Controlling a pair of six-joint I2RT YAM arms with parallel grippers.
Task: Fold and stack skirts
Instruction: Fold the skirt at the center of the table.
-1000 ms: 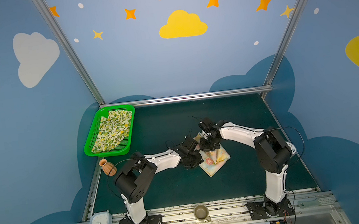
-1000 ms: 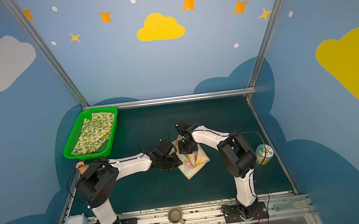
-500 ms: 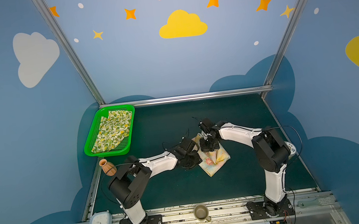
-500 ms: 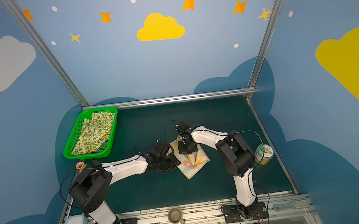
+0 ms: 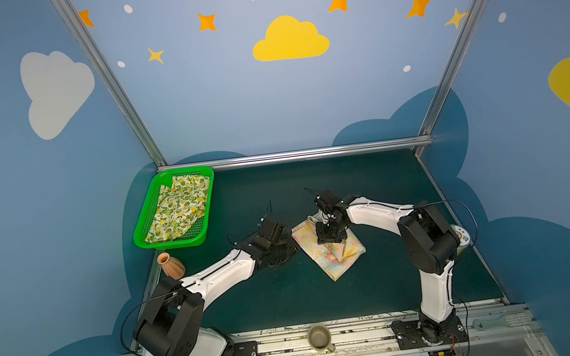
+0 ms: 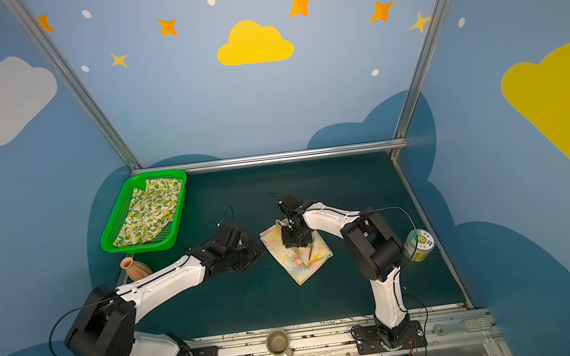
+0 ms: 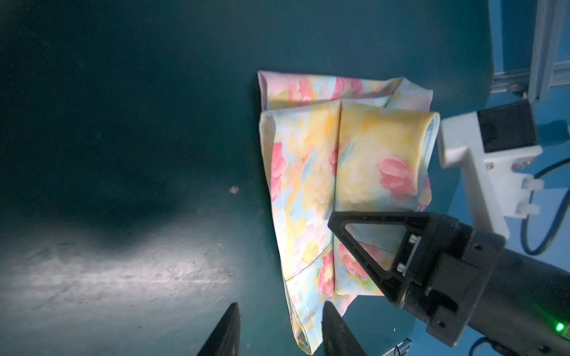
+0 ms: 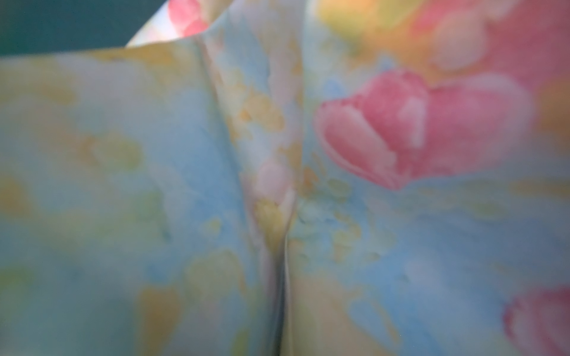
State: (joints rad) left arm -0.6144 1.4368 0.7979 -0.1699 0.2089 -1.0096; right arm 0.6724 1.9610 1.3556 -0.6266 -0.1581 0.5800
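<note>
A pale yellow skirt (image 5: pixel 337 254) with pink flowers lies folded on the dark green mat, mid-table in both top views. My right gripper (image 5: pixel 331 236) points down onto its far half. The right wrist view is filled with its blurred cloth (image 8: pixel 308 185). In the left wrist view only one of its fingers (image 7: pixel 379 217) shows, over the skirt (image 7: pixel 308 185), so its state is unclear. My left gripper (image 7: pixel 279 326) is open, at the skirt's left edge, with the skirt's near corner between its fingertips. The lemon-print skirt (image 5: pixel 178 210) lies in the green basket (image 5: pixel 173 242).
A terracotta vase (image 5: pixel 171 265) stands in front of the basket beside the left arm. A printed can (image 6: pixel 418 245) stands behind the right arm at the mat's right edge. A cup (image 5: pixel 319 337) and a pale tool (image 5: pixel 497 323) rest on the front rail.
The left gripper has drawn back to the left, off the flowered skirt. The right gripper has stayed in place over the skirt.
</note>
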